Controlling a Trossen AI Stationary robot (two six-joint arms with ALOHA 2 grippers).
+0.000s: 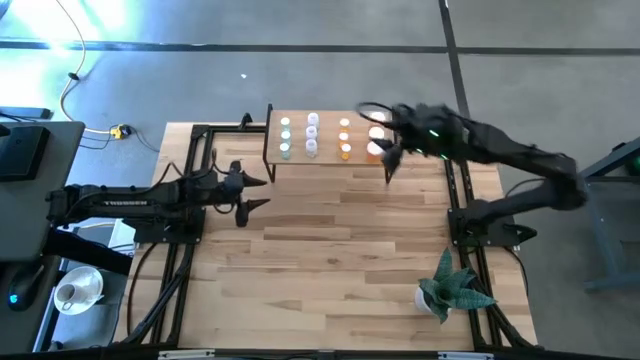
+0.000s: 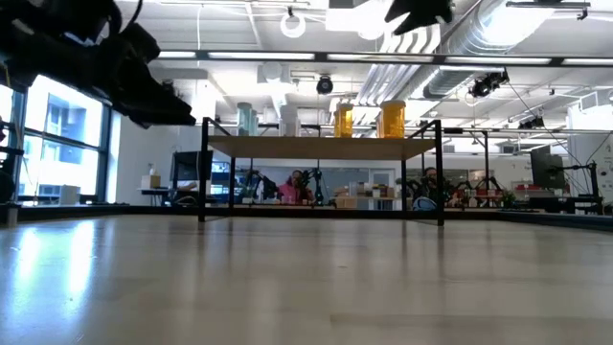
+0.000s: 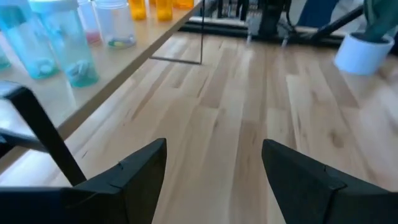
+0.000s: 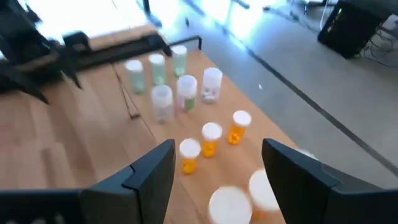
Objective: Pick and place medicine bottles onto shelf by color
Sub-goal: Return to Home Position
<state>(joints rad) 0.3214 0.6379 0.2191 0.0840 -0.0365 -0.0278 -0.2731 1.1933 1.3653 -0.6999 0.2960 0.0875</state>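
The shelf (image 1: 325, 160) stands at the table's far edge on thin black legs. The medicine bottles stand upright on it in colour groups: pale green (image 1: 286, 137) at its left end, whitish (image 1: 312, 135), small orange (image 1: 345, 138), and larger orange ones (image 1: 376, 140) at its right end. My right gripper (image 4: 219, 146) hovers open above the shelf's right end, over the orange bottles (image 4: 211, 138), with nothing between its fingers. My left gripper (image 1: 266, 192) stands open near the shelf's left end, at about shelf height, beside the green bottles (image 3: 68, 50).
A potted plant (image 1: 450, 290) in a white pot stands at the table's near right. Black frames run along both sides of the table. A white cup (image 1: 75, 292) sits off the table at the left. Bare wood (image 1: 340, 250) spans the middle.
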